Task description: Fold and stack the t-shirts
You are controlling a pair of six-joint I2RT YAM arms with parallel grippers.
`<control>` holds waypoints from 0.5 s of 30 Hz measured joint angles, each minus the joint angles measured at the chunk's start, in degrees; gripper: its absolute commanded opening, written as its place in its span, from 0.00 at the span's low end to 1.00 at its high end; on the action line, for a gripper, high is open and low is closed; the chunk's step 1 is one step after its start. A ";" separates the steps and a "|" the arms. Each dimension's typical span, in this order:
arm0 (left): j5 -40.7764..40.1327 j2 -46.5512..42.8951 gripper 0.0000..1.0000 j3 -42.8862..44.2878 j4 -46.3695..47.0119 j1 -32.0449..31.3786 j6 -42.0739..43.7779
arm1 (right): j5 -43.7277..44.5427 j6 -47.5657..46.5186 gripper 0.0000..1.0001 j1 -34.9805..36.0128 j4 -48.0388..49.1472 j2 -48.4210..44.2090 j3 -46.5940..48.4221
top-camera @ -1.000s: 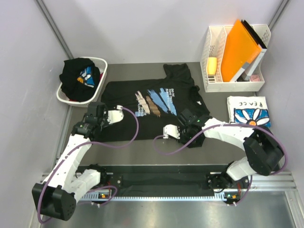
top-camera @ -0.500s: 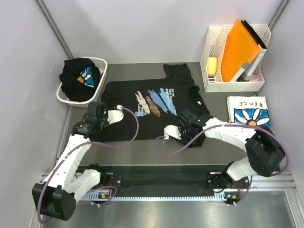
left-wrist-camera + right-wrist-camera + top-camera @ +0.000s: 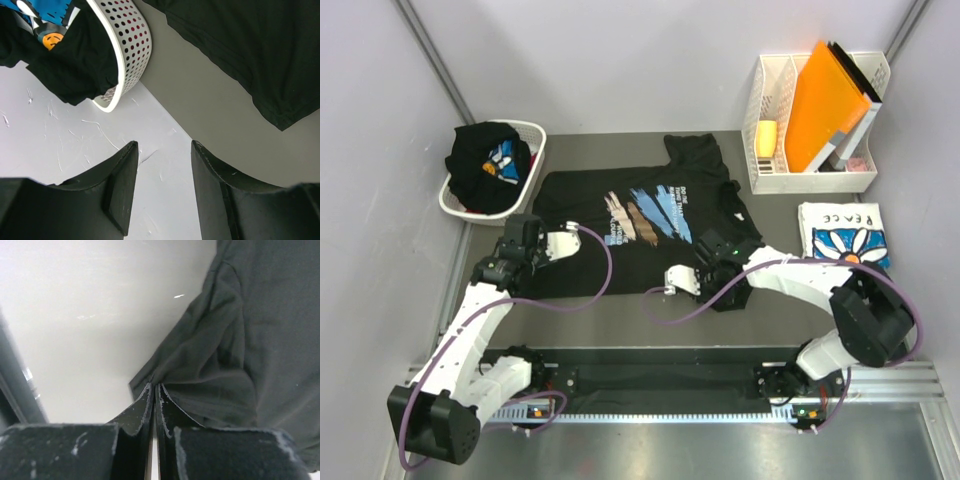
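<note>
A black t-shirt [image 3: 650, 215] with a blue, white and tan brush-stroke print lies spread flat on the grey mat. My right gripper [image 3: 718, 252] is at its near right edge. In the right wrist view the gripper [image 3: 155, 386] is shut, and the dark cloth [image 3: 240, 340] bunches in folds at its tips. My left gripper [image 3: 523, 232] hovers off the shirt's left end. It stands open [image 3: 162, 150] with nothing between its fingers. More black t-shirts [image 3: 480, 165] are heaped in the basket. A folded white t-shirt [image 3: 843, 237] with a blue daisy print lies at the right.
The white perforated laundry basket [image 3: 535, 140] stands at the back left, close ahead of the left gripper [image 3: 132, 45]. A white desk organiser [image 3: 767, 180] with an orange folder [image 3: 825, 100] stands at the back right. Purple cables trail from both wrists over the mat.
The right wrist has shifted slightly toward the near edge at the shirt's edge. The left arm has not moved.
</note>
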 measured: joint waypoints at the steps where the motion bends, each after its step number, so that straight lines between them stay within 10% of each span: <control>1: 0.00 -0.13 0.52 0.00 0.02 0.00 0.00 | -0.79 -0.28 0.00 0.00 -1.44 -0.28 0.81; 15: 0.02 -1.18 0.52 -0.55 0.26 0.00 0.00 | -11.63 -4.15 0.00 5.01 -14.97 -2.01 8.37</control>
